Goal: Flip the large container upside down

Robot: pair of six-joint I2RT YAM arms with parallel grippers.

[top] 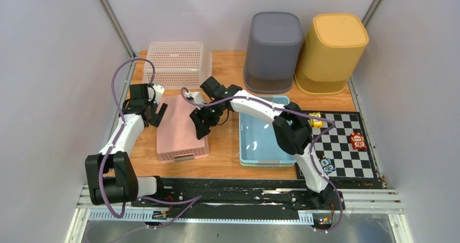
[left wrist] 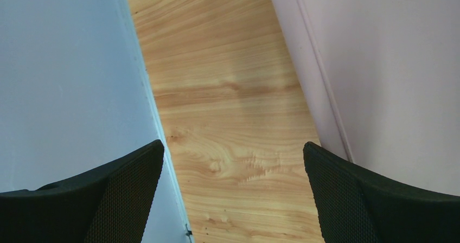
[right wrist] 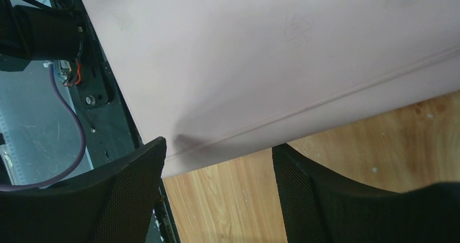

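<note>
Lying base-up on the worktop between the arms, the large container is looking flipped, so the left end effector is gaping wide and the right end effector is standing open, gripping nothing.

Top camera overlooks the whole table; both wrist cameras look down, close beside the pink container.
</note>
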